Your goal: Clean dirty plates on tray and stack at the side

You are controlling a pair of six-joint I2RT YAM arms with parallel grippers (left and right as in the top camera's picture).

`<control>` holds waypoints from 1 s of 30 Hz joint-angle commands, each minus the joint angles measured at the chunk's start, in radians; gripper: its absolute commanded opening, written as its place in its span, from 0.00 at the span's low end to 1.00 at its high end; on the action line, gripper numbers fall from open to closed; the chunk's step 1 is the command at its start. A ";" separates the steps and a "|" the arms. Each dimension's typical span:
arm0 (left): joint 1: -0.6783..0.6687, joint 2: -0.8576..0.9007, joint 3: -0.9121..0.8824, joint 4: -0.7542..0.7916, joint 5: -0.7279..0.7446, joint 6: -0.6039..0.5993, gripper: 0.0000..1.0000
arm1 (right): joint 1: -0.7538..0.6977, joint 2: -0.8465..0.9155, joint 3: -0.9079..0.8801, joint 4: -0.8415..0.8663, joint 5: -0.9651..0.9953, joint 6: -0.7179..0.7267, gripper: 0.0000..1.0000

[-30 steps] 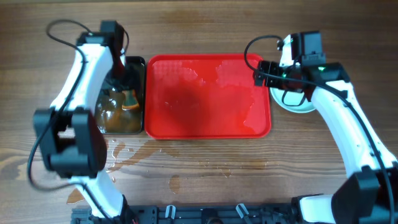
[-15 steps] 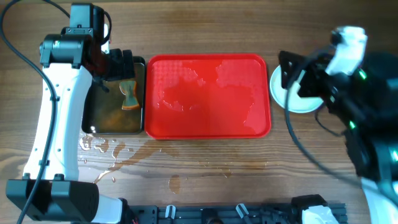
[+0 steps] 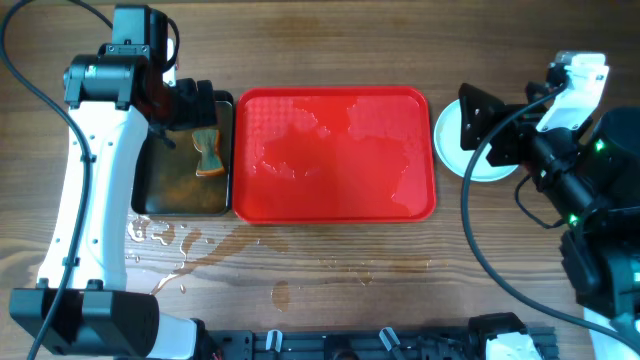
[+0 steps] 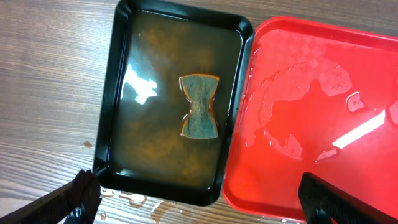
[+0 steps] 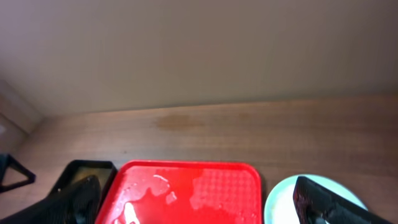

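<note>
Since a second ago both my arms have drawn back. My left gripper [image 3: 192, 104] has lifted off the black tray [image 3: 160, 195] toward 12 o'clock, and my right gripper [image 3: 476, 120] has pulled off the plates [image 3: 450, 150] toward 3 o'clock.

Overhead view: the red tray [image 3: 335, 195] lies mid-table [image 3: 330, 40], its face wet with pooled water. The plates rest on the table at 3 o'clock of it, just beside its rim. They read as one pale aqua disc, partly covered by my right gripper, so I cannot tell how many are stacked. The black tray lies just beside the red tray's 9 o'clock rim, with puddles [image 3: 165, 240] on the wood at its 6 o'clock.

Left wrist view: my fingers [image 4: 81, 196] stand at the lower corners, spread to their widest and holding nothing. Beneath them a grey-green hourglass sponge [image 4: 200, 114] lies in murky water in the black tray.

Right wrist view: my fingers [image 5: 323, 199] are likewise spread wide and empty. The red tray is at 6 o'clock, the plates at 5 o'clock.
</note>
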 commanded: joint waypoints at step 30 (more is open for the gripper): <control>-0.002 0.000 0.005 0.001 -0.006 0.001 1.00 | -0.002 -0.947 -1.292 0.669 0.034 -0.068 1.00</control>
